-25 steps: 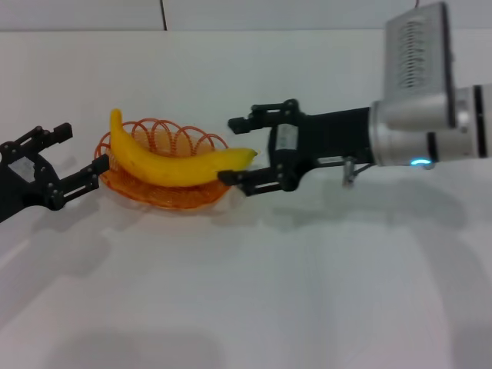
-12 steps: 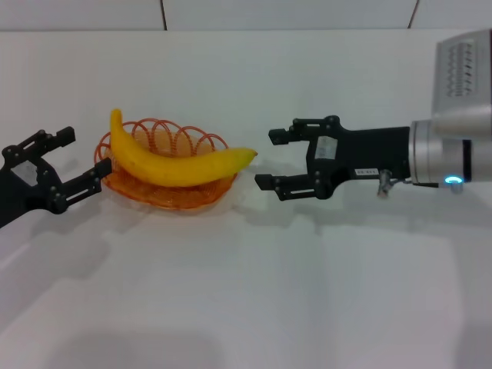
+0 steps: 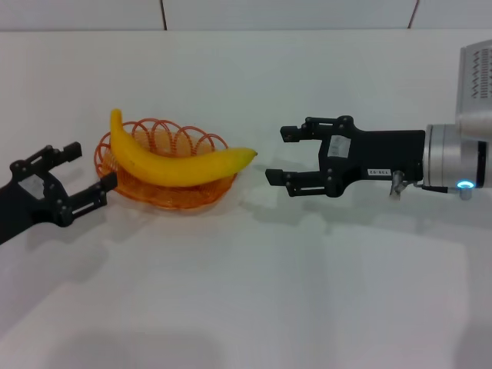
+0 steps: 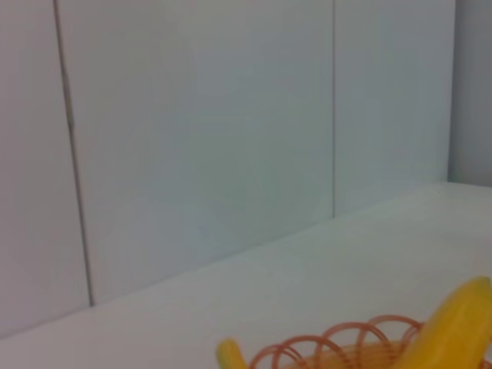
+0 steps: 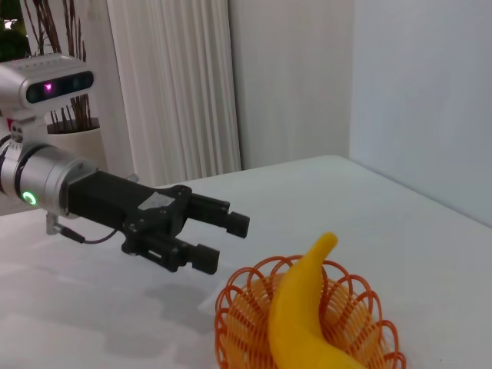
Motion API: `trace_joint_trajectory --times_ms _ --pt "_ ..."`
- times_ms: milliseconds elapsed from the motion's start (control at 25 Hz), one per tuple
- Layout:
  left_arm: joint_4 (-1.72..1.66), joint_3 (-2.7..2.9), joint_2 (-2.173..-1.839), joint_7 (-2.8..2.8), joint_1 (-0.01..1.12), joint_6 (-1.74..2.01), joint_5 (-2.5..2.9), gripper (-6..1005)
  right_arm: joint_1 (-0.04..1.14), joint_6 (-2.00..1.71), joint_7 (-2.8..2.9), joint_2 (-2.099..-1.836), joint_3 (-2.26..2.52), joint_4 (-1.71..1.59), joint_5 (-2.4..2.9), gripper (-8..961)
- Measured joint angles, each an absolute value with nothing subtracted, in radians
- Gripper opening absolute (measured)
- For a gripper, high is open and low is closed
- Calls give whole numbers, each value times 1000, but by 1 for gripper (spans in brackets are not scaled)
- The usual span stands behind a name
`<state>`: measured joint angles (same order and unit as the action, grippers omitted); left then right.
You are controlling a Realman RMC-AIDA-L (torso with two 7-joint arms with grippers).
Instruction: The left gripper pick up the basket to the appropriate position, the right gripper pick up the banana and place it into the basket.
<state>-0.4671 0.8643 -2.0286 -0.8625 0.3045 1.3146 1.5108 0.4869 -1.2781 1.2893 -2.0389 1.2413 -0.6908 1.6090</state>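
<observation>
The yellow banana (image 3: 177, 162) lies across the orange wire basket (image 3: 164, 193) on the white table, and its right tip sticks out past the rim. My left gripper (image 3: 91, 165) is open just left of the basket, its lower finger close to the rim. My right gripper (image 3: 277, 154) is open and empty, a short gap to the right of the banana's tip. In the right wrist view the banana (image 5: 304, 307) rests in the basket (image 5: 246, 315), with the left gripper (image 5: 223, 242) open beyond them. The left wrist view catches only the banana (image 4: 453, 330) and the basket's rim (image 4: 338, 347).
The white table (image 3: 246, 292) stretches wide in front of the basket and both arms. A white wall (image 3: 231, 14) rises right behind the table's far edge. Curtains (image 5: 177, 84) and a potted plant (image 5: 73, 142) stand far off beside the robot.
My right gripper has drawn back to the right, from straddling the banana's tip to clear of it. The left gripper has shifted slightly lower. Banana and basket stay put.
</observation>
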Motion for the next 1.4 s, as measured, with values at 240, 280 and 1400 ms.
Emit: trace_joint_trajectory --times_ms 240,280,1400 --pt "-458 869 -2028 -875 302 1314 1525 800 486 -1276 1289 -2037 1239 -676 1610 788" --pt "-456 869 -2027 -875 301 1314 1525 800 486 -1276 1289 -2037 1234 -670 1610 788" --pt "-437 870 -2027 -876 291 1313 1525 800 483 -1275 1270 -2028 1164 -593 1618 788"
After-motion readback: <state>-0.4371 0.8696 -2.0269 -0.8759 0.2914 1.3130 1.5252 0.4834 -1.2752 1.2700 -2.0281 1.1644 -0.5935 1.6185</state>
